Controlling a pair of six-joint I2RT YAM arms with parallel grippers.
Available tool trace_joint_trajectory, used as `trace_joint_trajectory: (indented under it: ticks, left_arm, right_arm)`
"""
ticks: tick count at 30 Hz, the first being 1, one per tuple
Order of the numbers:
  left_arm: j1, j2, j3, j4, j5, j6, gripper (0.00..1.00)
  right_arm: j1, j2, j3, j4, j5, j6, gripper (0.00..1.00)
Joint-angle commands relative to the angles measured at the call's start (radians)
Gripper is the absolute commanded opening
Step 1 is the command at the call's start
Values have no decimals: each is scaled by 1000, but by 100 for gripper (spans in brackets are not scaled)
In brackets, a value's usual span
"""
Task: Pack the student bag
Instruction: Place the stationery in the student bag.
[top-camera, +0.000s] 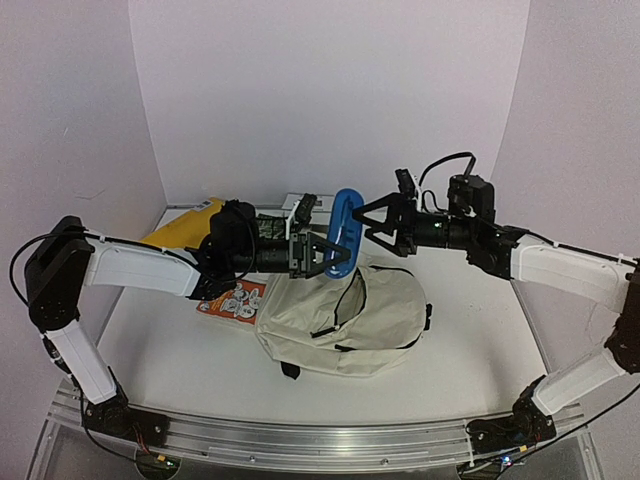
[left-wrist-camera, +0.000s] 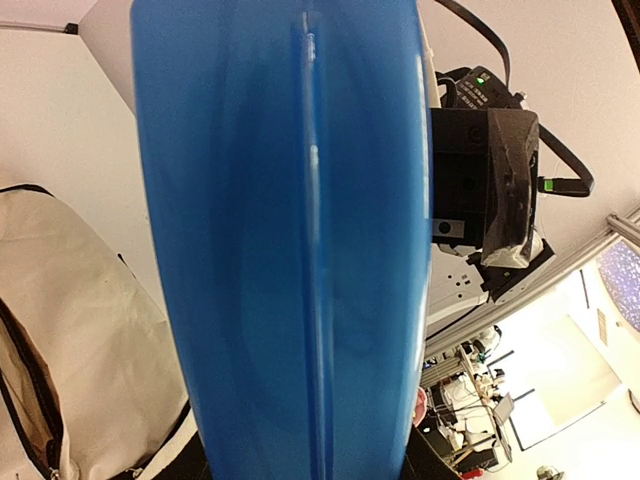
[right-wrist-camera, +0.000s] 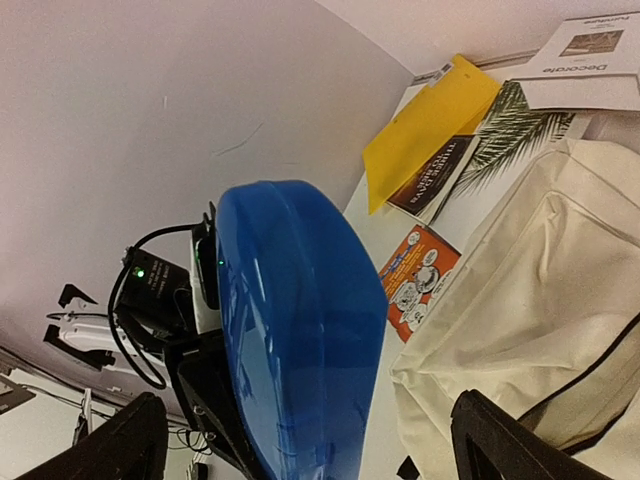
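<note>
Okay, your left gripper (top-camera: 328, 256) is clamped on the case (top-camera: 345, 232): blue, oval, held on edge in the air just above the far rim of the bag (top-camera: 350, 320). Your right gripper (top-camera: 372, 226) faces the case from the other side, jaws wide, gripping nothing. The tips are just beside the case, and you cannot tell from the top view whether they touch it. The bag lies flat mid-table (top-camera: 460, 390), cream, with a black zip line running down from its far rim.

Only the top view gives you both arms meeting over the bag. It also shows the layout:
- The orange booklet (top-camera: 235, 300) is just left of the bag.
- The yellow folder (top-camera: 185, 225) is beyond the booklet, farther left of the bag.
- The white book (top-camera: 300, 203) is behind the bag, half hidden by the left arm.

In the left wrist view the case (left-wrist-camera: 290, 240) fills the middle of the frame from top to bottom and hides that gripper's own fingers. The right arm's black body peeks out past the case's right edge, and a slice of the bag (left-wrist-camera: 70, 330) shows lower left.

The right wrist view shows what the others do not. Its fingers (right-wrist-camera: 110, 440) sit at both lower corners, far apart, with the case (right-wrist-camera: 290, 330) between them and not pinched. You can read "Decorate" on the white book. A palm-leaf book (right-wrist-camera: 510, 130) and a dark book (right-wrist-camera: 440, 170) lie under the folder, beside the bag.
</note>
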Motion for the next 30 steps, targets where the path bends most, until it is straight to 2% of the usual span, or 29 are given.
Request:
trace_joint_trajectory:
  ticks: [1,4,11,16,21,24,25,30]
  left_arm:
    - [2,-43,8,96,69,-28,32]
    - [3,-33,8,129,91,-41,33]
    - [0,-20,20,134,116,-40,31]
    - [0,-6,33,118,117,-41,31]
    - [0,8,46,113,115,-46,30]
    - [1,12,50,113,115,-49,31]
    - [0,12,50,112,112,-49,31]
    - [0,7,50,89,97,-44,37]
  right_arm:
    - [2,17,-3,191,-123,71,96]
    - [4,38,-8,280,-186,126,93]
    - [10,66,-18,315,-201,146,88]
    - [20,77,-17,344,-213,159,78]
    - [26,86,-29,386,-224,178,62]
    - [30,91,-37,405,-226,186,57]
    - [29,90,-39,409,-224,188,53]
    - [30,75,-48,411,-191,173,46]
